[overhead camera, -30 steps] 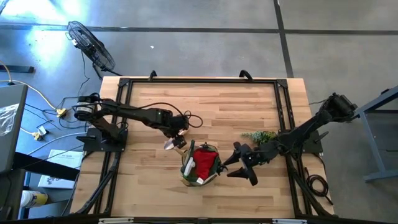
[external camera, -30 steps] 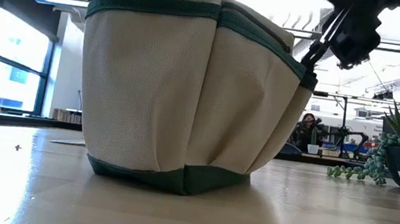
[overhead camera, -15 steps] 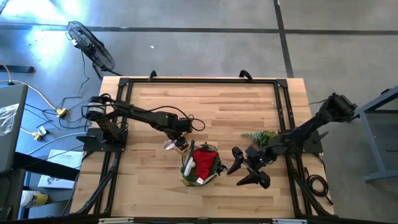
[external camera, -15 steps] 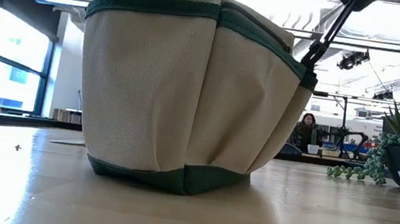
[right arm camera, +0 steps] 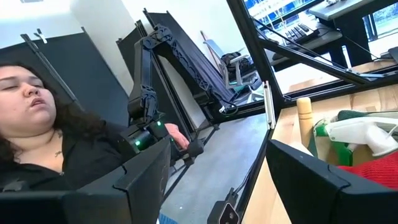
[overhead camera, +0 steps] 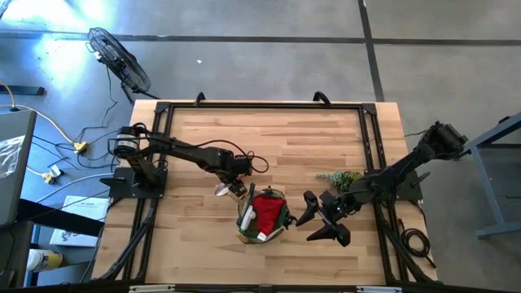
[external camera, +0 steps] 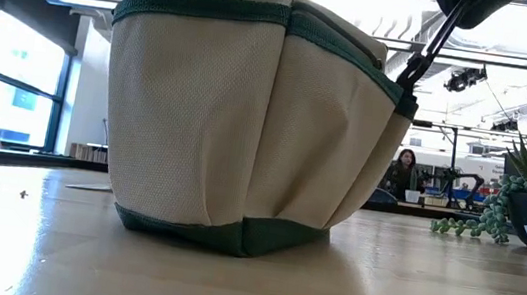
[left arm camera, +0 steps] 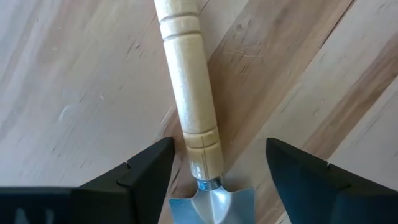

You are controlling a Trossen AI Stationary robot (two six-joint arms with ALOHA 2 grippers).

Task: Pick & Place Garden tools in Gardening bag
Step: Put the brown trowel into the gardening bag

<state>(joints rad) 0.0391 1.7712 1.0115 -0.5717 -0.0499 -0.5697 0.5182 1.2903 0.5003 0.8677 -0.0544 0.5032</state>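
The left gripper [left arm camera: 214,177] hung open astride a wooden-handled, metal-bladed trowel [left arm camera: 189,106] lying just beside the green-trimmed cream fabric gardening bag [overhead camera: 262,218], so closing on it seemed next, the right gripper [overhead camera: 324,221] waiting open.

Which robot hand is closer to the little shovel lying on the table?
Left. The left gripper hangs right over the trowel, fingers open either side of its handle. The right gripper is open beyond the gardening bag, on its far side.
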